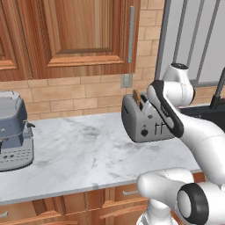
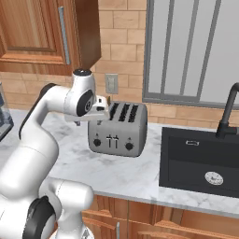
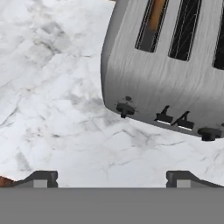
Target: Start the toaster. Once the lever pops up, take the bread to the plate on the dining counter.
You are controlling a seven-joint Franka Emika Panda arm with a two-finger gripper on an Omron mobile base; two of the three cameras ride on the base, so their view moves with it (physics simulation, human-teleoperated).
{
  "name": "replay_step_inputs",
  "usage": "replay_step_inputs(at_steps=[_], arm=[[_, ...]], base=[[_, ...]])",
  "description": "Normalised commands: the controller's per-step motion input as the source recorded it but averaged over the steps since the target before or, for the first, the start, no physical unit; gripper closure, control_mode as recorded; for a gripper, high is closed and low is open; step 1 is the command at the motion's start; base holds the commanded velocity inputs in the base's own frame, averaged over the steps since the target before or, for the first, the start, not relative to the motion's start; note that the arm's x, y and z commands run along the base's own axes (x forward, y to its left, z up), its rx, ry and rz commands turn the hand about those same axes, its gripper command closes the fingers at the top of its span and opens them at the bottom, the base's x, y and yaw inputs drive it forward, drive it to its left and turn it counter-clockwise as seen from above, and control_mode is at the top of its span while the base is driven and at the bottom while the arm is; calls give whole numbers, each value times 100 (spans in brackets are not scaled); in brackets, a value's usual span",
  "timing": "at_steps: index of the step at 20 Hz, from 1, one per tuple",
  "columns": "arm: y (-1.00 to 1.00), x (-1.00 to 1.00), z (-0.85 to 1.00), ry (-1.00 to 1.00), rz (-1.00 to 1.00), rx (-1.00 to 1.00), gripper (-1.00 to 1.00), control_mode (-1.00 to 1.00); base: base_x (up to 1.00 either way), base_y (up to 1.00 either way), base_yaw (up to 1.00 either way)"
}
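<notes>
The grey toaster [image 1: 141,121] [image 2: 119,130] stands on the marble worktop by the brick wall. Its dark lever tabs [image 3: 164,117] sit side by side on the front face between two round knobs. The bread [image 3: 155,15] [image 1: 136,98] is in the slot at the toaster's end and pokes up above the top. My gripper [image 3: 112,178] is open and empty. It hovers over the worktop just in front of and above the toaster, with the fingertips [image 3: 41,178] wide apart. In the right base view the hand [image 2: 99,111] is beside the toaster's upper left corner. The plate and the dining counter are out of view.
A blue-grey coffee machine [image 1: 13,132] stands at the worktop's left end. A black sink [image 2: 200,161] with a dark faucet [image 2: 228,109] lies right of the toaster. Wood wall cabinets [image 1: 74,35] hang above. Bare marble [image 1: 88,149] lies between the toaster and the coffee machine.
</notes>
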Motion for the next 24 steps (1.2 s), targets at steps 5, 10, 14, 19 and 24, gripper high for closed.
replay_step_inputs(at_steps=[5, 10, 14, 19, 24], arm=[[-2, 0, -35, 2, 7, -1, -100, -100], [0, 5, -36, 2, 0, -4, -100, -100], [-4, 9, -33, 1, 0, -1, -100, -100], [-12, 16, -23, 2, 0, 0, -100, -100], [-20, 24, -16, 0, 0, 0, -100, -100]], base=[[0, 0, 0], [0, 0, 0], [0, 0, 0], [0, 0, 0], [0, 0, 0]])
